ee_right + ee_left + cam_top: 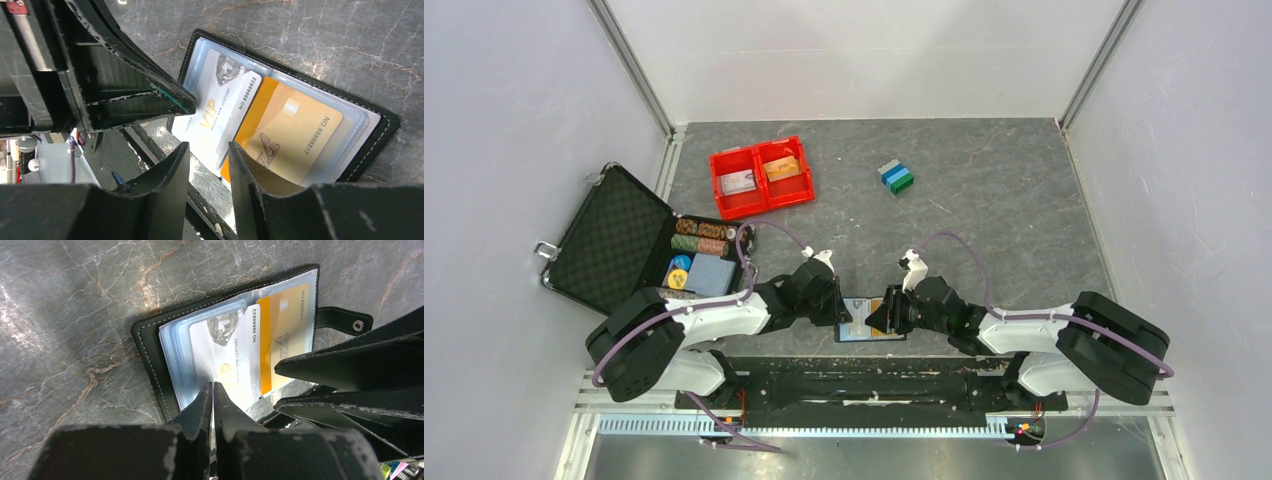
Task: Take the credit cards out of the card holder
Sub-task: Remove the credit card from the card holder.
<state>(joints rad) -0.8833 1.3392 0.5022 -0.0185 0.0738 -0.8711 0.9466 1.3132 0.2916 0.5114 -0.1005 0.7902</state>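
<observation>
The card holder [864, 335] lies open at the table's near edge, between my two grippers; its black edge [150, 355] and clear sleeves show in both wrist views [385, 125]. A whitish-grey card [225, 350] sticks partly out of its sleeve [215, 115]. An orange card [287, 335] sits in the sleeve beside it [295, 135]. My left gripper [213, 387] is shut, with its tips on the whitish-grey card's face. My right gripper [209, 147] is open and empty, with one finger over the orange card's near corner [886, 315].
A red two-compartment tray [769, 208] at the back left holds a whitish card [739, 182] and an orange card [782, 168]. An open black foam-lined case [614, 240] with poker chips [699, 235] stands left. Stacked blocks [896, 177] sit at the back.
</observation>
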